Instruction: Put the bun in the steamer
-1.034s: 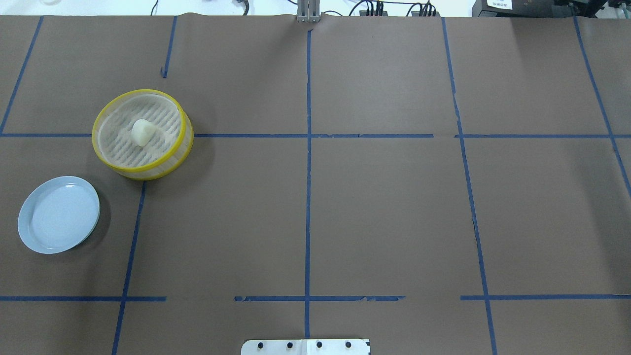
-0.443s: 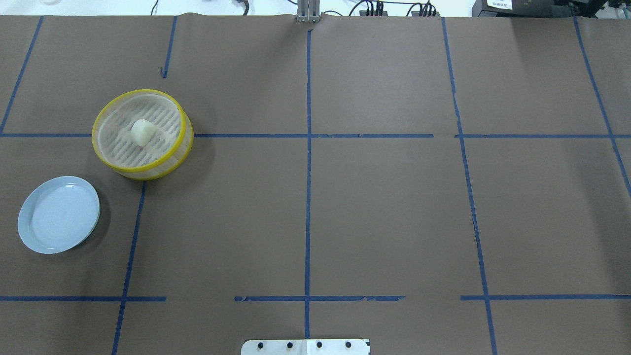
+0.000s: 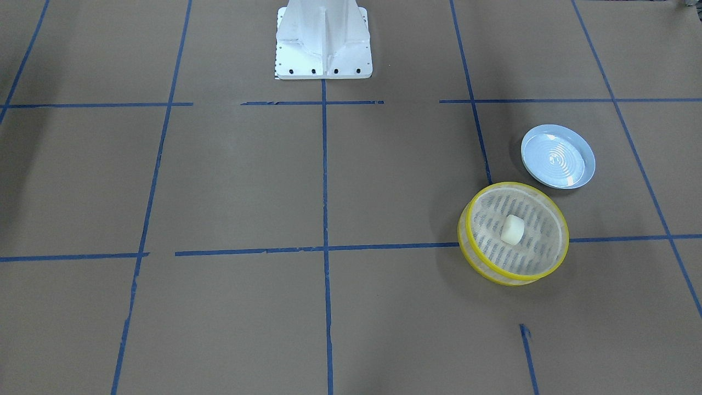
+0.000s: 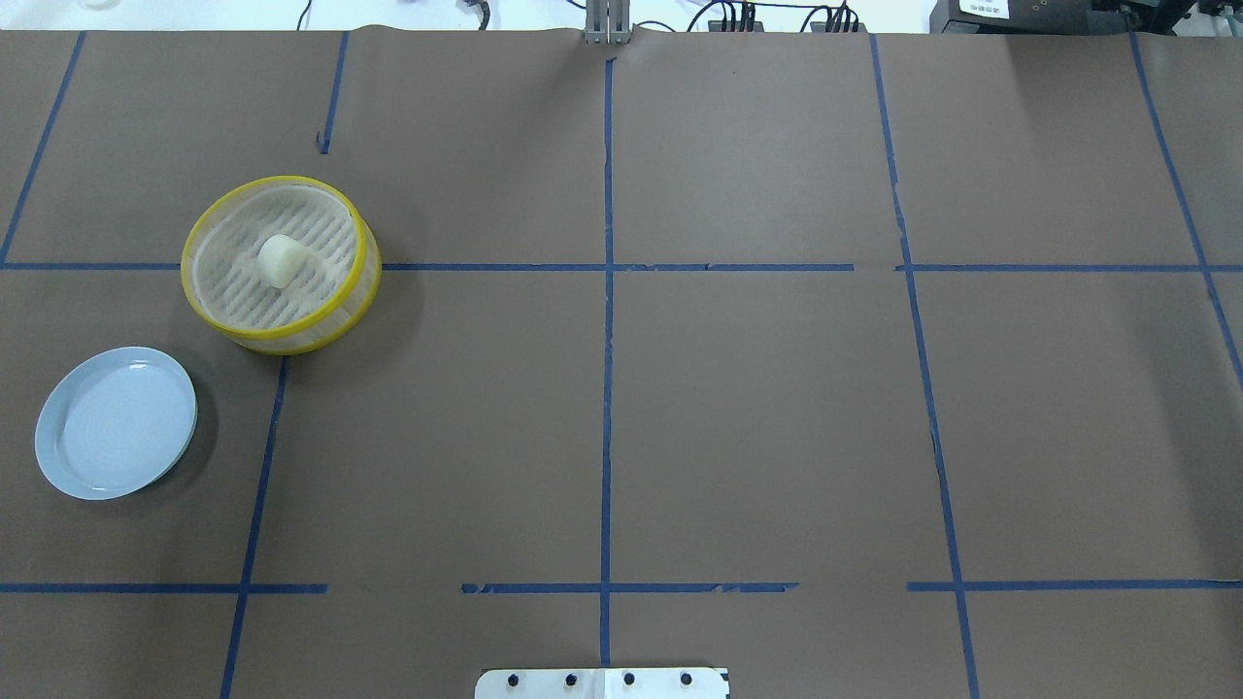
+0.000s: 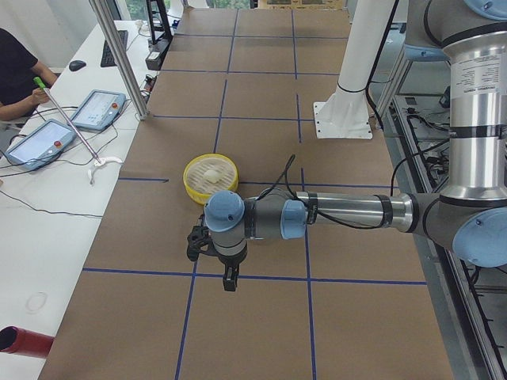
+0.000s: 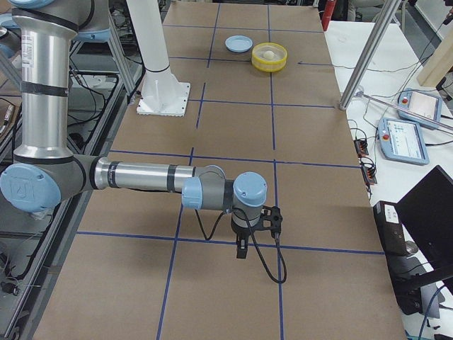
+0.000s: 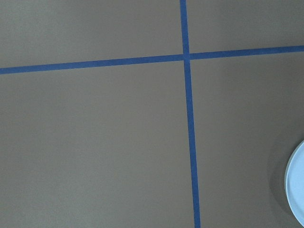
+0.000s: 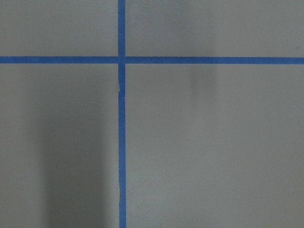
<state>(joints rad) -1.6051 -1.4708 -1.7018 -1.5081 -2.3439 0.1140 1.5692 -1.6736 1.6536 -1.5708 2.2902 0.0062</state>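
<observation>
The bun sits in the middle of the steamer. The job looks done, with nothing left to do. The left gripper and right gripper hang over the surface, well away from the steamer. I cannot tell if these 2 are apart or together.

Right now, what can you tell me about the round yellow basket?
The steamer is a round, shallow basket with bright yellow rims top and bottom, see-through pale sides and a whitish slotted floor. It stands flat and open, with no lid, on the brown paper, over a blue tape line. One small cream bun rests near the middle of its floor. The pale blue plate lies close by without touching it. Nothing else touches it.
</observation>
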